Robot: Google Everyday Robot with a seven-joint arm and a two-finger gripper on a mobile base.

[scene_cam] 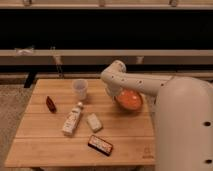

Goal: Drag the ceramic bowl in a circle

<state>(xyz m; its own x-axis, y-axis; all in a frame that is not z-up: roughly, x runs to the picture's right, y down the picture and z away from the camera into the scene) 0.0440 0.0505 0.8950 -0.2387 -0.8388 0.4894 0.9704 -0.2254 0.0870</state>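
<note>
Jaws — hidden behind wrist, state unclear | gripper [114, 94] apparently at ceramic bowl [130, 101] left rim — table [45, 145]

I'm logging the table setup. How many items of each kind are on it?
Ceramic bowl, gripper at its left rim: 1
Translucent cup: 1
Bottle, lying: 1
Pale small block: 1
Dark packet: 1
Small red item: 1
Total: 6

The tool [111, 93] sits at the left rim of the ceramic bowl [130, 100] on the wooden table [45, 142].
</note>
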